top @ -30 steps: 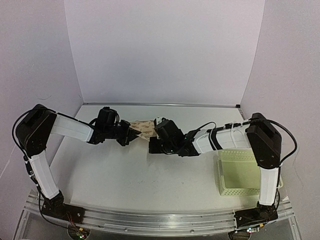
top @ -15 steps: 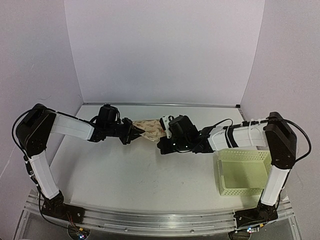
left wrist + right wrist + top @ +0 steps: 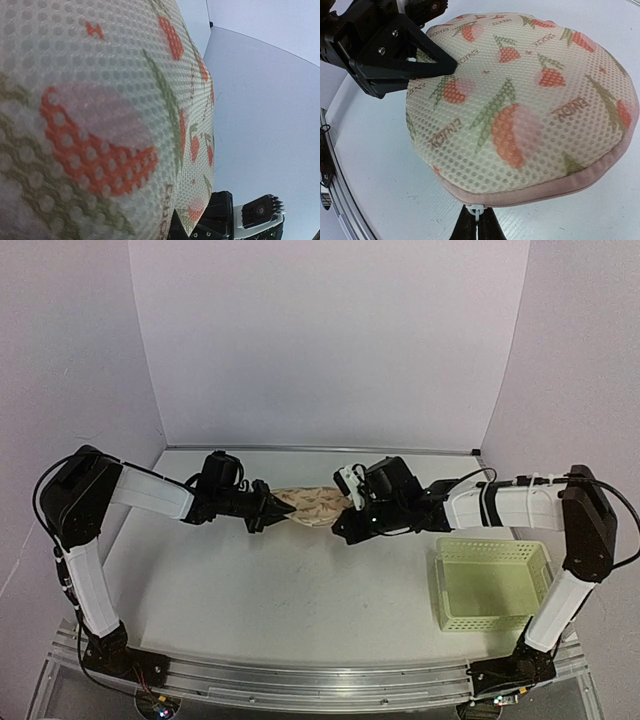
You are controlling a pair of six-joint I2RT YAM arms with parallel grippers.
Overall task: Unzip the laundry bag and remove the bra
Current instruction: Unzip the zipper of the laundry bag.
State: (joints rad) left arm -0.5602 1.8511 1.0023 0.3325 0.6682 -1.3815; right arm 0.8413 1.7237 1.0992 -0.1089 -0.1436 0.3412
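The laundry bag [image 3: 314,505], beige mesh with red and green print and a pink zip edge, is stretched between both grippers just above the table. My left gripper [image 3: 262,512] is shut on its left end; in the right wrist view that gripper [image 3: 451,64] pinches the bag's far edge. My right gripper [image 3: 479,227] is shut on the white zip pull [image 3: 479,212] at the near pink edge, and it sits at the bag's right end [image 3: 348,512] in the top view. Printed mesh [image 3: 100,120] covers the left and middle of the left wrist view and hides the left fingers. The bra is hidden.
A pale yellow-green lattice basket [image 3: 490,585] stands on the table at the right, below the right forearm. White walls close the back and both sides. The arm bases sit on a rail along the near edge.
The right gripper has moved to the right, drawing the bag's end with it. The left gripper followed slightly right, still holding the bag. The right forearm no longer covers the basket.
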